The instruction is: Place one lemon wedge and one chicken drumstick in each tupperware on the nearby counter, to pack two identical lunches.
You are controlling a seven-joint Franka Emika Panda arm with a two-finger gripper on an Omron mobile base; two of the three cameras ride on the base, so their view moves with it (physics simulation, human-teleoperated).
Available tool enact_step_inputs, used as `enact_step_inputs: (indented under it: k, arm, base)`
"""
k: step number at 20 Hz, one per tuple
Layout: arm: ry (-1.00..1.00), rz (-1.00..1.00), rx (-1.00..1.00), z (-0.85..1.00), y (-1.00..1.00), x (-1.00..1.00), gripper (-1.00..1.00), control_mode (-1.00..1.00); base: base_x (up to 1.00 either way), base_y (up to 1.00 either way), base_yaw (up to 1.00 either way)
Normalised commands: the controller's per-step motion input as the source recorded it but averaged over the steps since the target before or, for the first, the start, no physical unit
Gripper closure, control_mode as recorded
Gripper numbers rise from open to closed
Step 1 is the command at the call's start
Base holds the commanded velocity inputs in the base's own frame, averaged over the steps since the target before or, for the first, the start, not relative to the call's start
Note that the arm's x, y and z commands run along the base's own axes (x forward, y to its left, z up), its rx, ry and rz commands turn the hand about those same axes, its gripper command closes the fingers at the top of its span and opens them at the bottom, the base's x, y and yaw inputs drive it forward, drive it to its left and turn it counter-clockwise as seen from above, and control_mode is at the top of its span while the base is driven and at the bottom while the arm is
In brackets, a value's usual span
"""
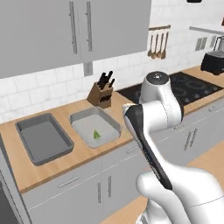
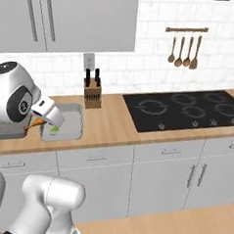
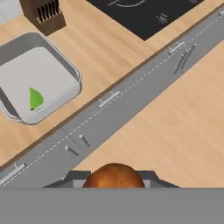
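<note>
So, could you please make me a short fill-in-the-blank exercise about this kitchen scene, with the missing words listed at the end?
1. The lighter tupperware on the counter already holds one green lemon ____.
2. The darker tupperware stands on the side of it away from the black ____.
3. The tool is shut on an orange-brown chicken ____.
4. Behind the lighter tupperware stands a wooden ____ block.

Missing words: wedge; cooktop; drumstick; knife
</note>
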Motion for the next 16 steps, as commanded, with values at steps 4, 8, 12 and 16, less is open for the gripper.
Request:
enact_step_inputs:
  k: [4, 8, 12, 16]
  arm:
    - [0.00, 0.00, 0.00, 0.00, 0.00, 0.00, 1.00, 1.00]
    - [0.15, 0.09, -0.09, -0.78, 0.48, 1.00, 1.00, -1.00]
    - [0.16, 0.02, -0.03, -0.98, 0.33, 1.00, 1.00, -1.00]
    - [0.11, 0.00, 0.00, -0.86, 0.11, 1.00, 1.00, -1.00]
  base:
    - [1.00, 0.44, 0.21]
    - [0.00, 0.00, 0.00]
    - [0.00, 0.00, 0.00]
    - [0.00, 0.00, 0.00]
